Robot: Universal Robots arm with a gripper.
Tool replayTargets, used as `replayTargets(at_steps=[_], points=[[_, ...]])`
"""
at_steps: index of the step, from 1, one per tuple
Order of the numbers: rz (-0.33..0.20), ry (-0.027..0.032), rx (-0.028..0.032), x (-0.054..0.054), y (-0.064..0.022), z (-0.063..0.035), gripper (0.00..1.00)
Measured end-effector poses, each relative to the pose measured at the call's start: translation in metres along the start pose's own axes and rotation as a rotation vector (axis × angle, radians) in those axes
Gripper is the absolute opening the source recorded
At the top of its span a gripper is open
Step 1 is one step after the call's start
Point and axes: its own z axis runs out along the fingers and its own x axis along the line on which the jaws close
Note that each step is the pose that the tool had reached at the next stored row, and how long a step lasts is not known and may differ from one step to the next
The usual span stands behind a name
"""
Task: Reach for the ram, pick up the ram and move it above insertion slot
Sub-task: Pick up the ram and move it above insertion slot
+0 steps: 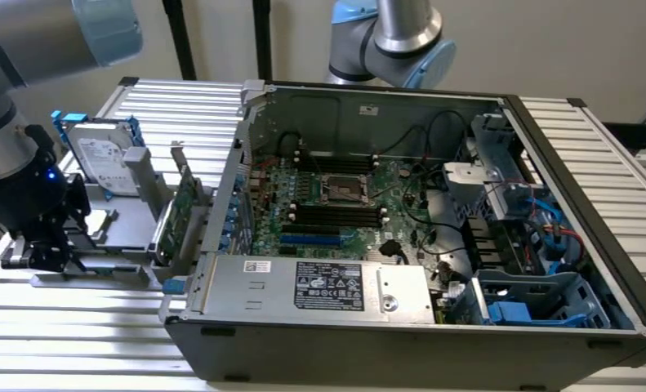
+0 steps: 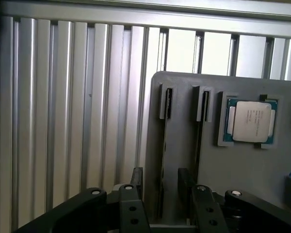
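My gripper [image 2: 160,183] stands open over a grey parts holder [image 2: 242,170]. Its two black fingers [image 2: 137,178] straddle one of the holder's two long slots. In that slot a thin dark strip runs lengthwise, the ram [image 2: 163,145] seen edge-on; the fingers are apart from it. In the exterior view the gripper [image 1: 46,247] hangs low at the left end of the holder [image 1: 121,224], beside the open computer case [image 1: 410,327]. The black memory slots [image 1: 334,216] lie on the motherboard inside the case.
A processor chip [image 2: 250,121] sits in a recess of the holder. A silver hard drive with blue rails [image 1: 103,157] and an upright green expansion card [image 1: 181,204] stand on it too. A second arm [image 1: 394,37] rises behind the case. The table [image 1: 72,327] is ribbed metal.
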Motion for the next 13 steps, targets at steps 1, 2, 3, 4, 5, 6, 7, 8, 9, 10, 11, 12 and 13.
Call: replayTargets(at_steps=[1, 2, 3, 4, 5, 6, 7, 8, 9, 10, 11, 12, 13], points=[[0.001, -0.0001, 0.0001, 0.0, 0.0, 0.0018, 0.42], [0.001, -0.0001, 0.0001, 0.0, 0.0, 0.0037, 0.42], [0.002, -0.0001, 0.0001, -0.001, 0.0002, 0.0055, 0.42], [0.002, 0.0, 0.0, -0.001, 0.0003, 0.0073, 0.42], [0.002, 0.0001, -0.0002, -0.001, 0.0005, 0.009, 0.42], [0.003, 0.0, -0.0002, -0.001, 0.0006, 0.0109, 0.42], [0.003, -0.0001, -0.0002, -0.001, 0.0008, 0.0128, 0.42], [0.004, -0.0001, -0.0004, -0.002, 0.0009, 0.0145, 0.42], [0.004, -0.0001, -0.0004, -0.002, 0.0011, 0.0163, 0.42], [0.004, -0.0001, -0.0006, -0.002, 0.0012, 0.0181, 0.42], [0.004, -0.0001, -0.0009, -0.002, 0.0013, 0.02, 0.42], [0.004, -0.0001, -0.0014, -0.003, 0.0012, 0.0217, 0.42], [0.004, -0.0001, -0.0018, -0.003, 0.0012, 0.0234, 0.42]])
